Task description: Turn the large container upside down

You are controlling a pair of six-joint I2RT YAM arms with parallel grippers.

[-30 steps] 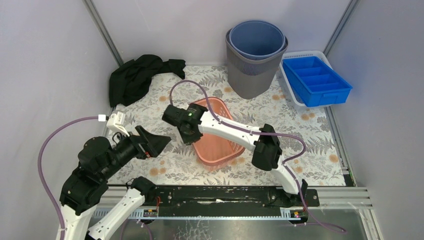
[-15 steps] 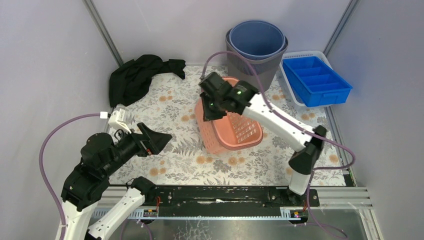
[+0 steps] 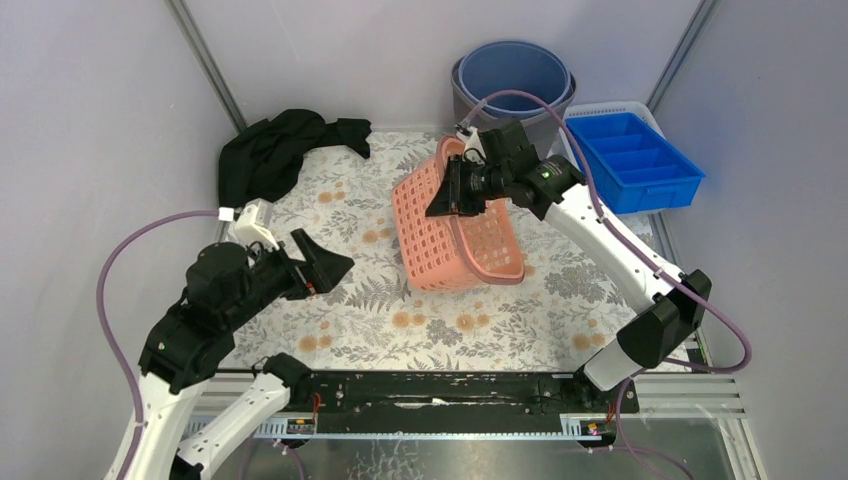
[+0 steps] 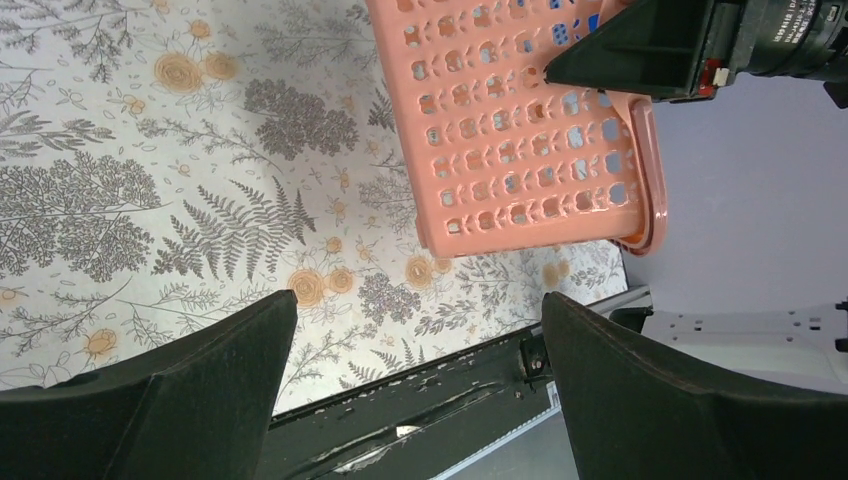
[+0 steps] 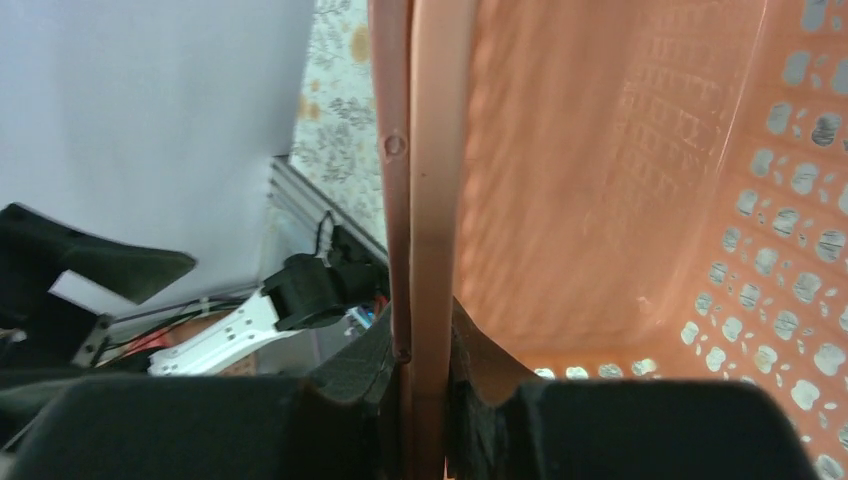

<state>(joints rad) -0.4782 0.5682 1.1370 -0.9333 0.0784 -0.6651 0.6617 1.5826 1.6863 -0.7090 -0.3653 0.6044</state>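
The large container is a salmon-pink perforated basket (image 3: pixel 445 235). It is held tipped on its side above mid-table, its lower edge clear of the floral cloth and its opening facing right. My right gripper (image 3: pixel 455 195) is shut on the basket's upper rim (image 5: pixel 430 150), one finger on each side of the rim wall. In the right wrist view the gripper (image 5: pixel 425 375) pinches the rim. My left gripper (image 3: pixel 335 268) hovers open to the left of the basket, apart from it. The left wrist view shows the basket (image 4: pixel 520 150) beyond the spread gripper (image 4: pixel 415 305).
A grey bin with a blue bucket inside (image 3: pixel 512 105) stands at the back, just behind the right gripper. A blue divided tray (image 3: pixel 632 160) sits at the back right. A black cloth (image 3: pixel 280 150) lies at the back left. The black rail (image 3: pixel 450 388) runs along the near edge.
The right gripper has lifted the basket up and toward the back right, tipping the basket from lying flat onto its side. The left arm has shifted slightly and stays open.
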